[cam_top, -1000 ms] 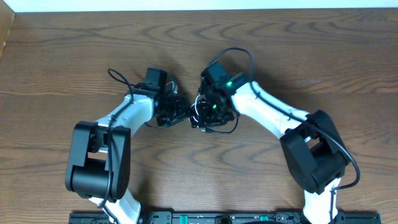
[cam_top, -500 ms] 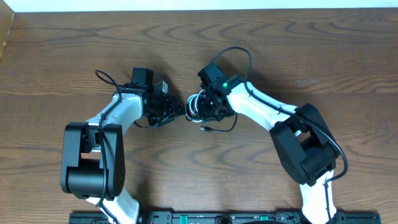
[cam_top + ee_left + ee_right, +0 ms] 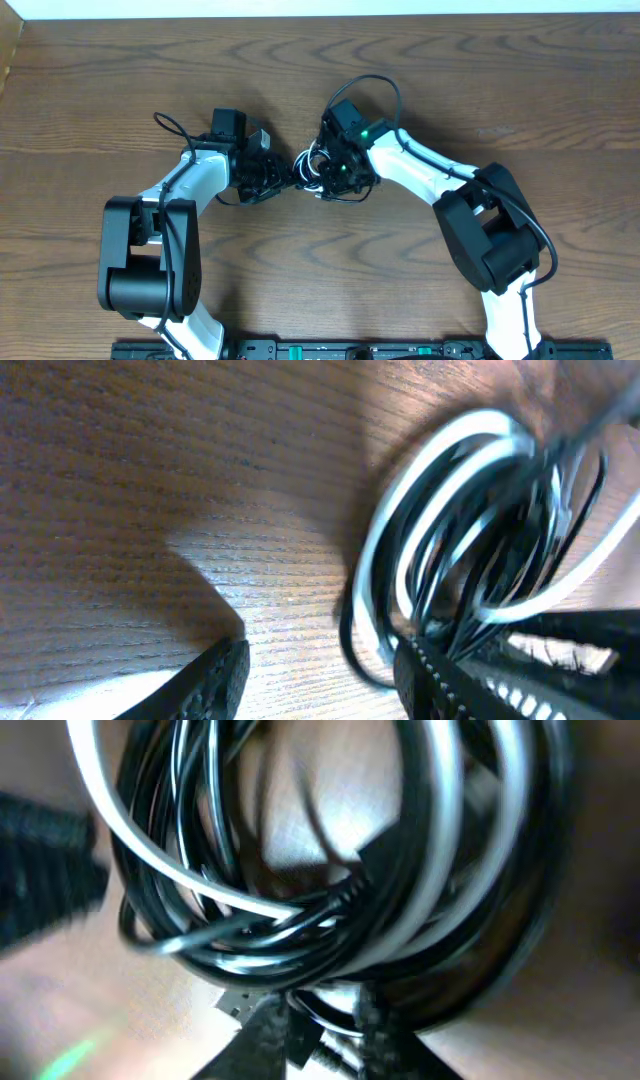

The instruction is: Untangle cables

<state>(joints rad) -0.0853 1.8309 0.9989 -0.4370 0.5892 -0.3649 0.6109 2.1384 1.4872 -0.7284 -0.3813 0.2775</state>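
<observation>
Pinching a tangled coil of black cord and white cord in the nearly closed right gripper, centre of the overhead frame, at the middle of the wooden table. Holding the left gripper spread apart just left of the coil, one finger against its loops, nothing clasped.

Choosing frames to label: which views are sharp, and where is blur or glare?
Overhead: sharp, evenly lit, arms hiding most of the cables. Left wrist: cables smeared, table grain sharper, bright patch lower left. Right wrist: too close, blurred throughout.
</observation>
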